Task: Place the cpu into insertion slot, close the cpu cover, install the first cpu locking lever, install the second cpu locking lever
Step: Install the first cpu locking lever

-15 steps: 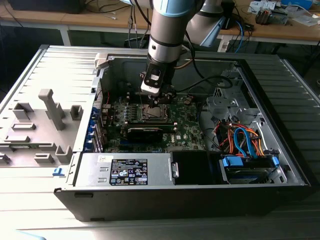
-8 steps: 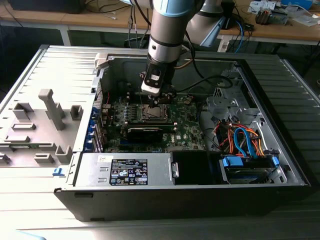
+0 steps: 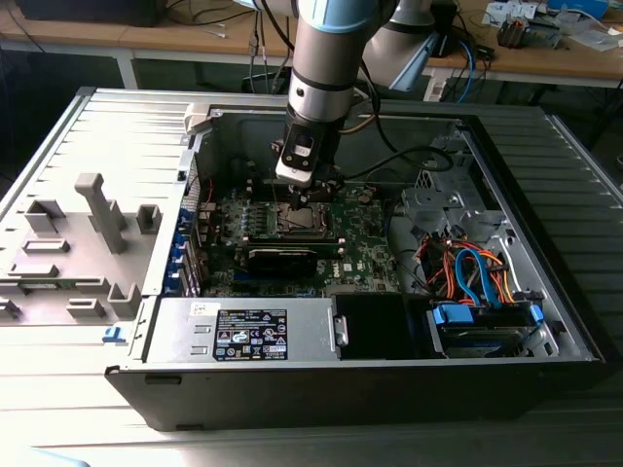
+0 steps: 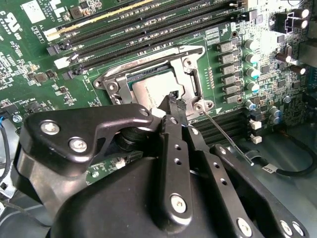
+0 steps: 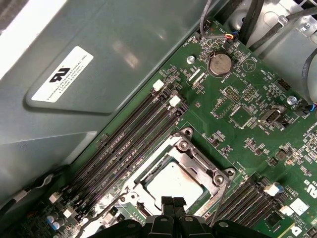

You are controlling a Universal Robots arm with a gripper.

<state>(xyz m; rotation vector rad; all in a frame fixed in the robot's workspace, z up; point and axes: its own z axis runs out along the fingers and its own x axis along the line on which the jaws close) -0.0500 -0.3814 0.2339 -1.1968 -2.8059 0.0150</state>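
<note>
Second wrist view: cpu seated, cover down, lever work in hand

The small, flat, silvery-grey square cpu (image 4: 148, 91) lies in the square, metal-rimmed insertion slot (image 4: 112, 84) on the green circuit board (image 4: 29, 64). The thin silvery cpu cover (image 4: 190, 74), a frame plate with a cut-out middle, lies flat around it. The black gripper (image 4: 173, 101) has its fingers pressed together with nothing between them, and its tip is at the cover's edge beside a corner of the chip. A thin wire locking lever (image 4: 225, 136) slants away from the socket's corner and looks unlatched. I judge placing and closing done, with the first lever the step in hand. The next move calls for fine, sure contact on that slim wire, which must be swung down and hooked under its catch without slipping off.
</note>
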